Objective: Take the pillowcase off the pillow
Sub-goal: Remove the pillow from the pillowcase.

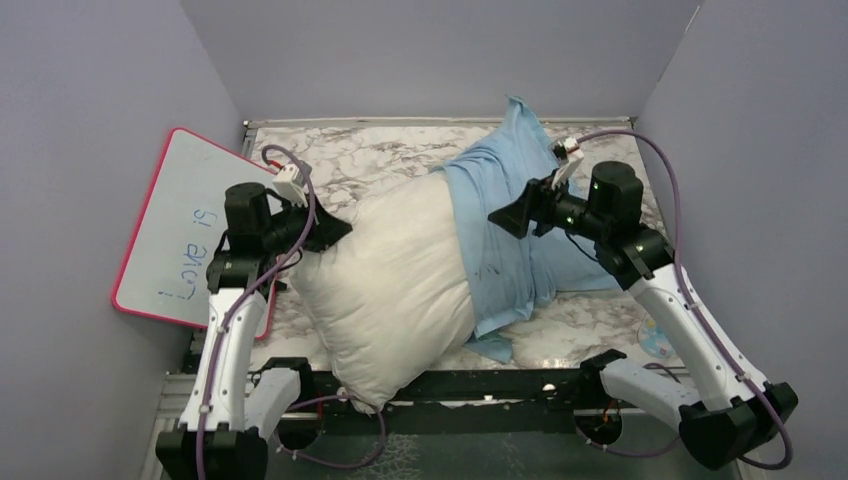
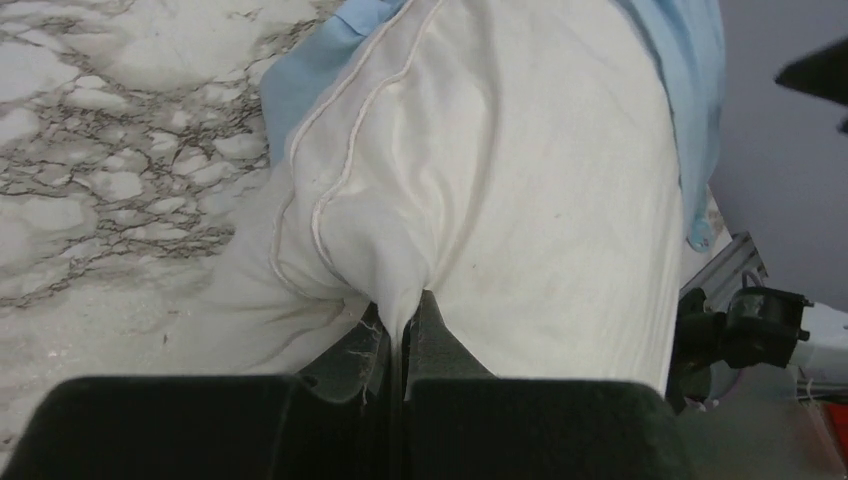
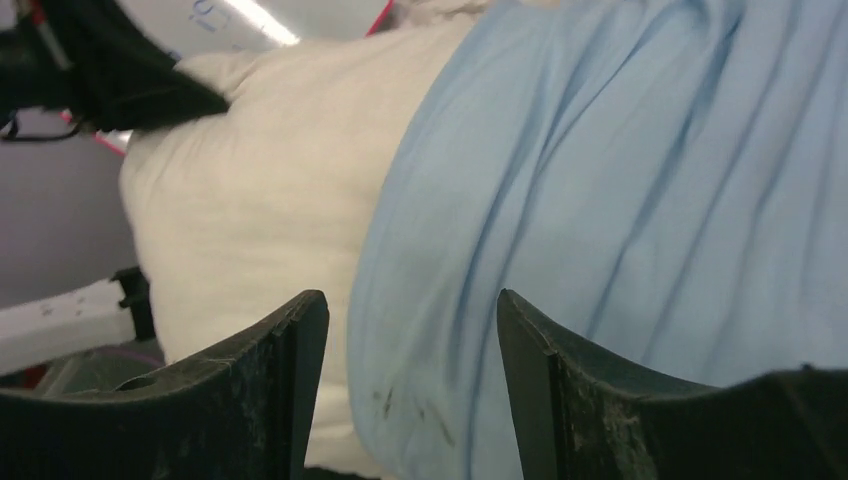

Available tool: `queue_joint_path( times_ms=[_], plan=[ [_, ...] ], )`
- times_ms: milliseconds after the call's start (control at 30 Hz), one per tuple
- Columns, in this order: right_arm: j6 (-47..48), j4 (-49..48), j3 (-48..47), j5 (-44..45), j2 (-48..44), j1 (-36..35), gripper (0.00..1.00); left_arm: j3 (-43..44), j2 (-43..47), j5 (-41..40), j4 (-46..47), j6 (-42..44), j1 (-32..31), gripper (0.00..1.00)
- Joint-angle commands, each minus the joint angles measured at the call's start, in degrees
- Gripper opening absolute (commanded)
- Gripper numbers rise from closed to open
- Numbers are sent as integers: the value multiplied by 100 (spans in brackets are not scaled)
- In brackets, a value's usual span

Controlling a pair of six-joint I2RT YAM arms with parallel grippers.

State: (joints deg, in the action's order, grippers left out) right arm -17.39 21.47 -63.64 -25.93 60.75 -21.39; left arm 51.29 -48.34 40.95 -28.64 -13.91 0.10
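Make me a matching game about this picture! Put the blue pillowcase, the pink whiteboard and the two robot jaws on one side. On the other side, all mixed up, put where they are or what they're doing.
Things
1. thin light blue fabric pillowcase
2. pink-framed rectangular whiteboard
3. left arm's jaws
4. right arm's jaws

Places and states
A. open, facing the blue cloth
B. shut on a corner of the plump cream-white fabric pillow
C. beside the left wall
D. covering only the pillow's right end

Pairs: 1-D, 2-C, 3-B, 4-A

even, soft light; perhaps slight blur
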Motion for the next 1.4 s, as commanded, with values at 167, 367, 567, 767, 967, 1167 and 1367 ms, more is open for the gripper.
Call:
queue_joint_path(
  times_ms=[167, 367, 567, 767, 967, 1167, 1367],
  plan=[
    [-582, -30, 1938, -1364, -1010, -31, 68, 2065, -2650, -1206, 547, -76, 5, 10],
    [-445, 505, 2091, -1305, -1280, -36, 69, 3697, -3513, -2189, -44, -353, 5, 98],
    [-527, 646, 2341, -932, -1551, -32, 75, 2474, -1918, -2381, 227, -995, -630, 99],
    [-764, 282, 2885, -1244, -1488, -36, 76, 418, 52, -2101, 363, -1992, -1847, 99],
    [-1446, -44, 3520, -401, -1122, -32, 75, -1428, 1412, -1040, 955, -2795, -2366, 99],
    [-2090, -1093, 3759, -787, -545, -45, 74, -2091, 2033, -861, 957, -3099, -2550, 99],
    [-2308, -1596, 3465, -767, 58, -169, 66, -2378, 1488, -1507, 953, -2923, -2710, 96]
  ],
)
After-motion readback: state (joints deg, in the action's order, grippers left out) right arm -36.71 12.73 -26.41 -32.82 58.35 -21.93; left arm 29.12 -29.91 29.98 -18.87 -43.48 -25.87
